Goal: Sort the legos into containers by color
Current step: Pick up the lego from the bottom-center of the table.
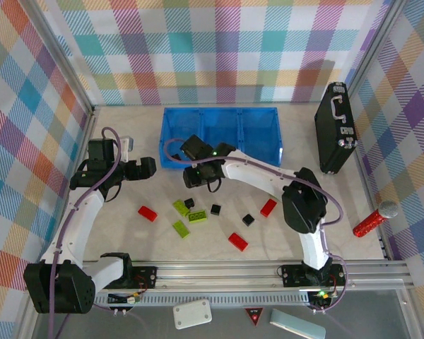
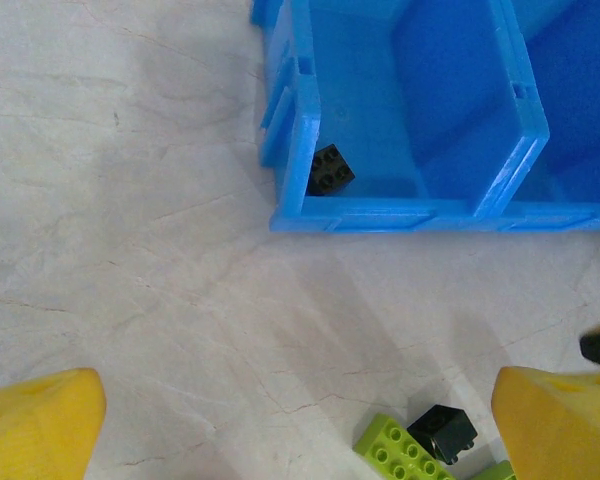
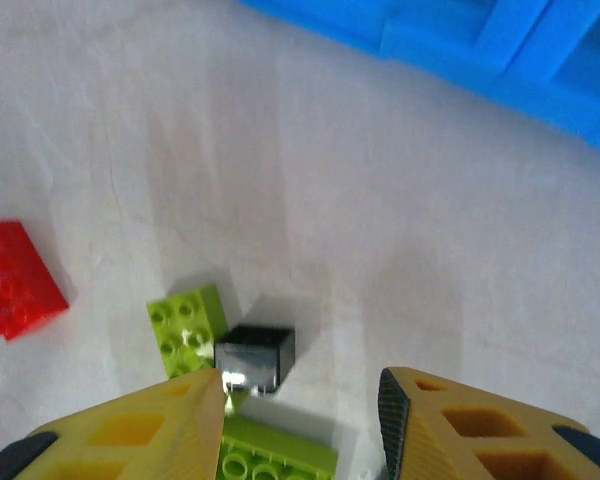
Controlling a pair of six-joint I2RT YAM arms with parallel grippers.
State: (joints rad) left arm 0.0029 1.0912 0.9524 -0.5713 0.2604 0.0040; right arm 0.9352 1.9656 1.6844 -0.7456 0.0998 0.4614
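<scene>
Blue bin (image 1: 219,110), 3 compartments, lies across far side of table. One black lego (image 2: 330,170) sits in a corner of its end compartment (studs up). Loose on table in front of bin: 3 red legos (image 1: 148,212), 3 green legos (image 1: 181,228), 3 small black ones, w/ one black cube (image 3: 255,358) just beside a green brick (image 3: 187,328).

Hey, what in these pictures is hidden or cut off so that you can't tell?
Top view: the right arm covers part of the blue bin's near edge, hiding anything there.
Left wrist view: the bottom edge cuts off the lime-green brick beside a black cube.
Right wrist view: the lowest lime-green brick is cut by the bottom edge and partly behind a yellow finger.
</scene>
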